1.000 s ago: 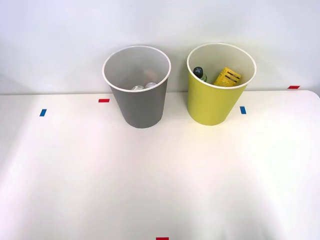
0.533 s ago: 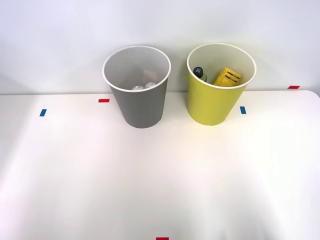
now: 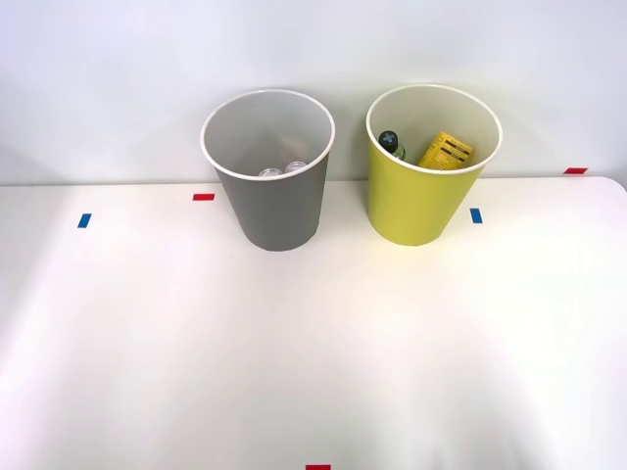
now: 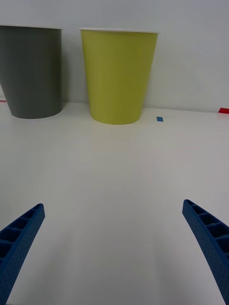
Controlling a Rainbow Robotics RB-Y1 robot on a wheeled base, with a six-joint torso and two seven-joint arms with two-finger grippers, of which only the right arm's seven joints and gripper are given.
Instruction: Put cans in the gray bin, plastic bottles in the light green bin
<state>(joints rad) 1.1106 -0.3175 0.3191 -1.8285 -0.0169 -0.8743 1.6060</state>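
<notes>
The gray bin point(image 3: 272, 186) stands at the back of the white table, left of the light green bin point(image 3: 421, 196). Silver can tops point(image 3: 282, 169) show at the bottom of the gray one. Inside the light green bin lie a clear bottle with a dark cap point(image 3: 391, 143) and a yellow ribbed bottle point(image 3: 446, 150). In the right wrist view both bins, gray point(image 4: 32, 71) and light green point(image 4: 118, 76), stand upright well ahead of my right gripper point(image 4: 113, 248). Its blue fingers point(image 4: 19, 238) are spread wide with nothing between them, low over the bare tabletop.
Small red tape marks point(image 3: 203, 197) and blue tape marks point(image 3: 476, 215) lie flat on the table around the bins, with another red one point(image 3: 317, 467) at the front edge. A pale wall rises right behind the bins.
</notes>
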